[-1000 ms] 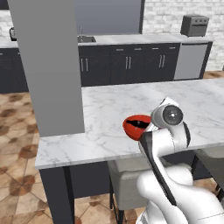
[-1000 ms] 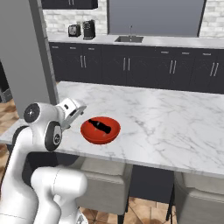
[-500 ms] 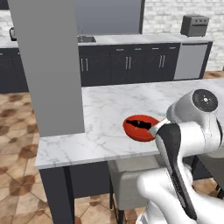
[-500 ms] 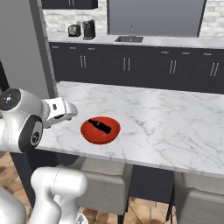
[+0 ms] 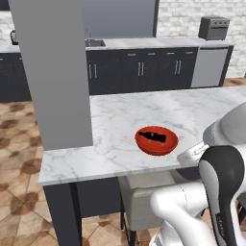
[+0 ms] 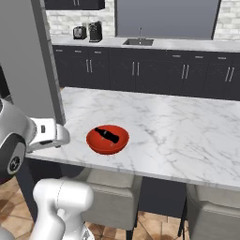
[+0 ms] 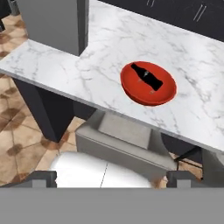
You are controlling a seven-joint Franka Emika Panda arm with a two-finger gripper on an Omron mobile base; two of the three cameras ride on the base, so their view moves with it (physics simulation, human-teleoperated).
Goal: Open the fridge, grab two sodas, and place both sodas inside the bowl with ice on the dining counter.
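I see the white marble tabletop point(image 5: 120, 120) with grey veins, standing on a dark base. A red bowl point(image 5: 156, 140) sits directly on it, near the front edge. A dark bottle-shaped soda point(image 7: 147, 78) lies on its side inside the bowl. A grey pillar point(image 5: 53, 72) rises from the slab's left end.

Dining counter point(image 5: 120, 120): right end cut by frame edge. Bowl point(image 7: 148, 83): dark bottle-shaped item point(image 7: 147, 77), label unreadable; ice indiscernible.
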